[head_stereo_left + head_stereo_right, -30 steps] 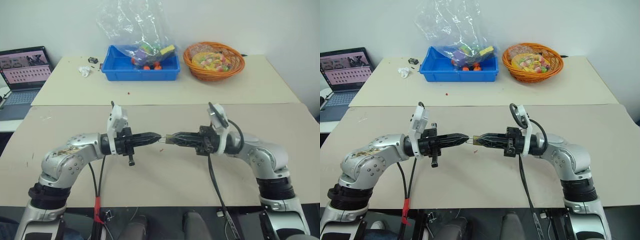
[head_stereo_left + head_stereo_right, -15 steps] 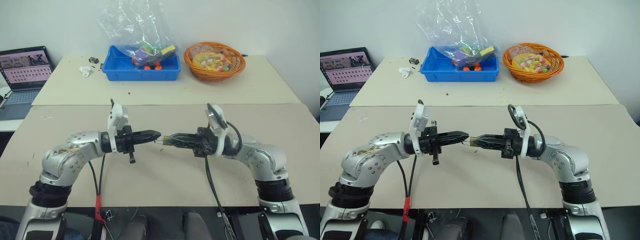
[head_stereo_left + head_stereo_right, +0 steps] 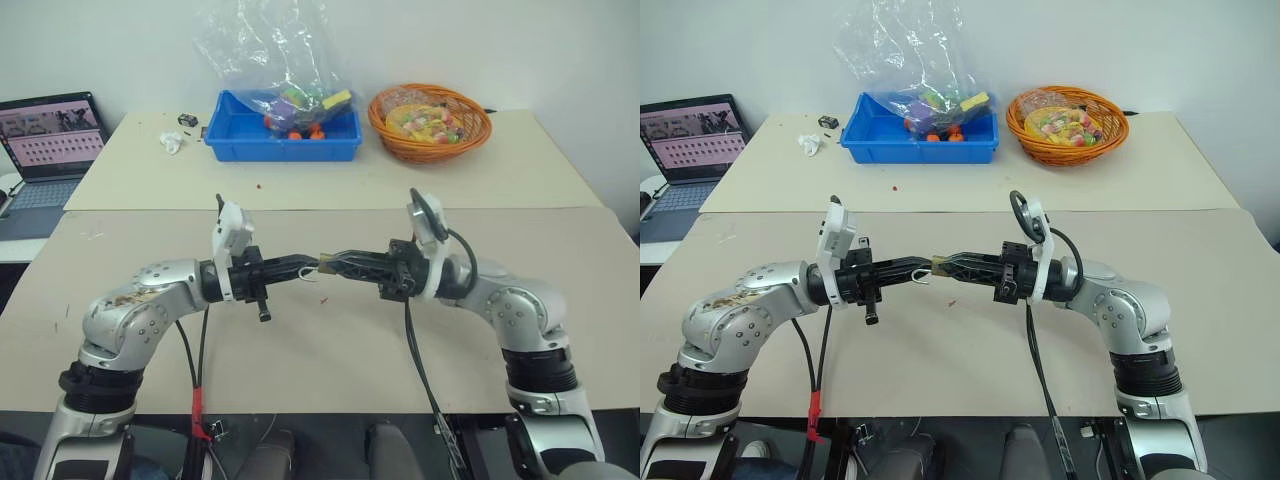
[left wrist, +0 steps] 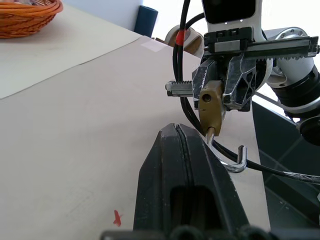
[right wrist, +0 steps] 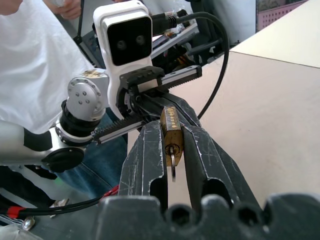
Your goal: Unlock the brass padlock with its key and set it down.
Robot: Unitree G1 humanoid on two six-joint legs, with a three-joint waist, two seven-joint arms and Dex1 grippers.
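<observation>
2 grippers meet mid-frame | right gripper (image 5: pixel 172 150) pinches brass padlock (image 5: pixel 170 131), key (image 5: pixel 172 167) hanging | left gripper (image 3: pixel 310 264) closed on nothing, its tip against the side of the shackle (image 4: pixel 231 159), likely to push it free

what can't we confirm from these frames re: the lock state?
- Key blade: right wrist view shows the key in the brass padlock; how deep it sits is hidden inside the body.
- Shackle: one leg free in the left wrist view; the other end runs into the padlock body.
- Head views: padlock too small between both grippers; right gripper clamps it.
</observation>
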